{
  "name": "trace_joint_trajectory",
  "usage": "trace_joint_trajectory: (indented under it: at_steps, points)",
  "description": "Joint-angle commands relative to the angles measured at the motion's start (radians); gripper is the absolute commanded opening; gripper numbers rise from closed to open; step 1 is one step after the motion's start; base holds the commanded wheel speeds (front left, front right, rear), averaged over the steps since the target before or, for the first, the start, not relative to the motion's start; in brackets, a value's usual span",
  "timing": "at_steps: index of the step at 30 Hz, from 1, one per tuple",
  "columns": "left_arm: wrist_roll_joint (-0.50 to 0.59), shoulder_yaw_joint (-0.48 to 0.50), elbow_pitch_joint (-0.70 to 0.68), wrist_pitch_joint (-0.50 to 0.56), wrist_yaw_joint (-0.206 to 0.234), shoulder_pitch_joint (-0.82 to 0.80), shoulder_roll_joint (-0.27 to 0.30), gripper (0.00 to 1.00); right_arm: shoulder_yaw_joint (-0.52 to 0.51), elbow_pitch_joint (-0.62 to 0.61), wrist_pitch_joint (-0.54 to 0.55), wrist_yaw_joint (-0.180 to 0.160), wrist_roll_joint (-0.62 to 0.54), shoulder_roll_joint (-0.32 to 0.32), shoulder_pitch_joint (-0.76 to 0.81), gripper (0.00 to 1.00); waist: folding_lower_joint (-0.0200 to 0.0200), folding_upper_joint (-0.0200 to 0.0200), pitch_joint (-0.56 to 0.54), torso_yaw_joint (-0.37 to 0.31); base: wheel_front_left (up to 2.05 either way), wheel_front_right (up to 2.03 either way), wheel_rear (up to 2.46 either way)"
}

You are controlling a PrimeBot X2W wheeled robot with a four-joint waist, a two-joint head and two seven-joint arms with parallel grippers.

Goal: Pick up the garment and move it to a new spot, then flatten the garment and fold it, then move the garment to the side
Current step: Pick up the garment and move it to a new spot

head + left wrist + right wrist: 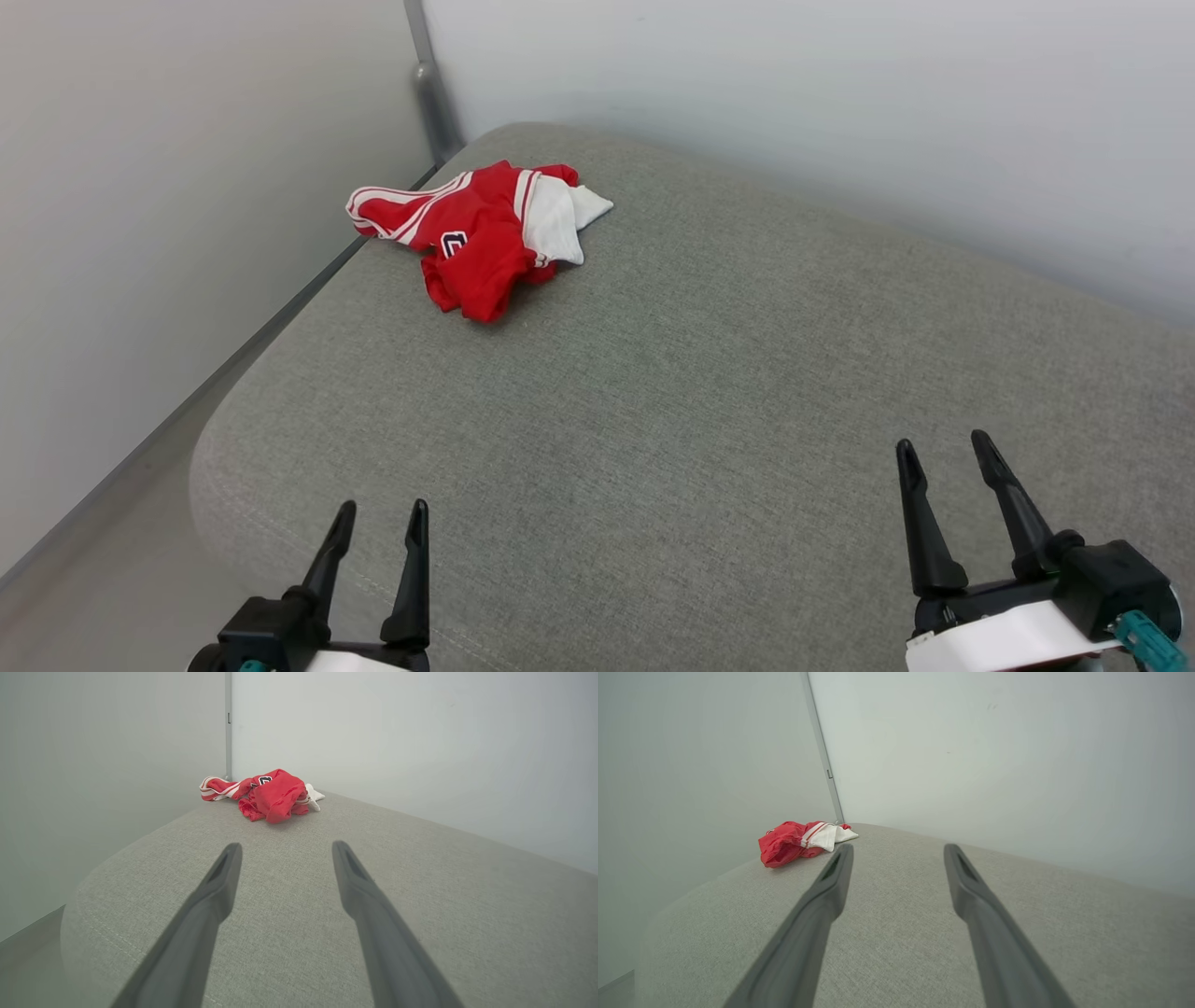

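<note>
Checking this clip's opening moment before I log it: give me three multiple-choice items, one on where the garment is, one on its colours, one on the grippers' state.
1. Where on the cushion does the garment lie?
A. near right edge
B. far left corner
C. dead centre

2. What colours is the garment?
A. red and white
B. blue and yellow
C. all black

3. What state are the left gripper and right gripper in?
A. both shut
B. left shut on cloth
C. both open, apart from the garment

Key:
1 B: it lies crumpled at the far left, by the wall.
2 A: it is red cloth with white parts.
3 C: both grippers' fingers are spread over bare cushion, with the garment far ahead.
</note>
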Motion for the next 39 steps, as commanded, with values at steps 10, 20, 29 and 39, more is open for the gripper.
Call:
trace_joint_trajectory:
  at_steps: [10,20,29,39]
  points:
    - [0.013,0.064,0.088,-0.003,-0.001,-0.173,0.004,1.00,0.003,-0.056,-0.002,0.000,-0.134,0.000,-0.040,1.00,0.0000,0.0000,0.173,-0.110,0.00,0.00,0.00]
    - [-0.197,0.044,0.269,0.219,-0.008,-0.569,0.288,1.00,-0.035,-0.086,-0.002,0.000,-0.199,0.000,-0.116,1.00,0.0000,0.0000,0.372,-0.241,0.00,0.00,0.00]
    - [-0.524,-0.094,0.259,0.747,-0.008,-0.781,0.651,1.00,-0.040,-0.108,-0.002,0.000,-0.204,0.000,-0.167,1.00,0.0000,0.0000,0.502,-0.351,0.00,0.00,0.00]
    - [-0.679,-0.093,0.431,0.991,-0.008,-0.871,0.775,1.00,-0.047,-0.110,-0.002,0.000,-0.181,0.000,-0.184,1.00,0.0000,0.0000,0.577,-0.433,0.00,0.00,0.00]
